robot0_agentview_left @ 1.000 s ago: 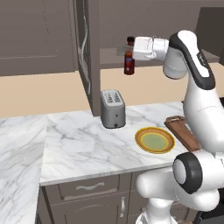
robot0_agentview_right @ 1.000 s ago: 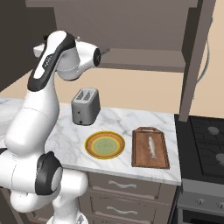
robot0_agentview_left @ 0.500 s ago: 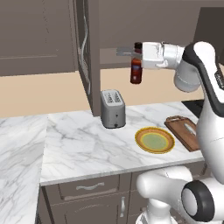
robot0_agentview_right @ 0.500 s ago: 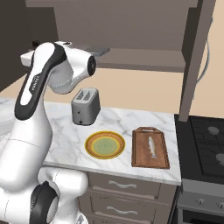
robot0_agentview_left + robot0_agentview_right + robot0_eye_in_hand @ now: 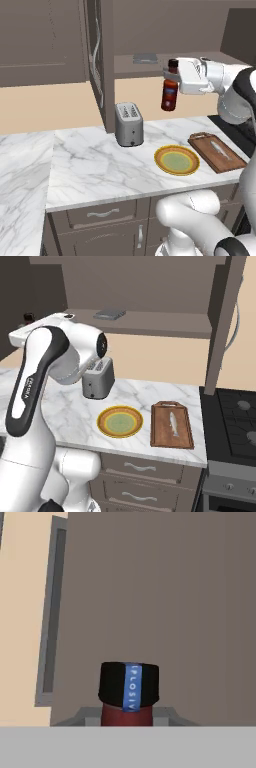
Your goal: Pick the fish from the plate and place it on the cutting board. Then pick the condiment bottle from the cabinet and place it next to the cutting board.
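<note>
With the fish (image 5: pixel 220 149) lying on the cutting board (image 5: pixel 217 153) near the worktop's right edge, step one appears complete; the gripper (image 5: pixel 176 81) clamps the condiment bottle (image 5: pixel 169 94) aloft, unplaced.

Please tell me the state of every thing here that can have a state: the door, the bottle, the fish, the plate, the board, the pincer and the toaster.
cabinet door: open.
condiment bottle: upright, held in the air, off the shelf.
pincer: shut on the bottle's neck.
fish: lying on the cutting board.
cutting board: flat on the counter, carrying the fish.
plate: empty, beside the board.
toaster: slots empty.
</note>
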Controlling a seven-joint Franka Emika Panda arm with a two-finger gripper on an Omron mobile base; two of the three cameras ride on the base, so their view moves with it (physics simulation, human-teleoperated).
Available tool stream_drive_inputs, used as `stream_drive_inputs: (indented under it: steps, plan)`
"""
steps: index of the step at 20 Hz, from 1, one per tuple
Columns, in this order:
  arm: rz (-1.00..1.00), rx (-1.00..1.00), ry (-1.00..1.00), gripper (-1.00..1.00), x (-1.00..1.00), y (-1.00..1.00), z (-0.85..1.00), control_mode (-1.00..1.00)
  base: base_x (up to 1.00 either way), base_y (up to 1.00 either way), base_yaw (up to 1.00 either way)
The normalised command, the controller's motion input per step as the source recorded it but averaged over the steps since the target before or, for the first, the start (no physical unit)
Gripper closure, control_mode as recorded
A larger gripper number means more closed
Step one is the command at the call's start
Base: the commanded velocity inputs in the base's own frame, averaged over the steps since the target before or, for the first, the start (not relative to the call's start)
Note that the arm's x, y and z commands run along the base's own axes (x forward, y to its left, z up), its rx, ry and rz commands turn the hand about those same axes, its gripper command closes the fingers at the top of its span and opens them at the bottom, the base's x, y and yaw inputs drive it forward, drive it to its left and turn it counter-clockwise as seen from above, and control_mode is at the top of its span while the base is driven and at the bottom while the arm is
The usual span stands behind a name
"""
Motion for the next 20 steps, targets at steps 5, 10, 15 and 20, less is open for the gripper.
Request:
stream_drive_inputs:
  steps: [5,10,15,20]
  plan:
    - [0.04,0.0,0.03,1.0,-0.66,-0.03,-0.26,-1.0,0.0,0.0,0.0]
    - [0.05,0.0,0.01,1.0,-0.58,-0.01,-0.3,-1.0,0.0,0.0,0.0]
    - [0.04,0.0,0.0,1.0,-0.39,-0.01,-0.26,-1.0,0.0,0.0,0.0]
    - [0.0,0.0,0.0,1.0,-0.13,-0.06,-0.2,-1.0,0.0,0.0,0.0]
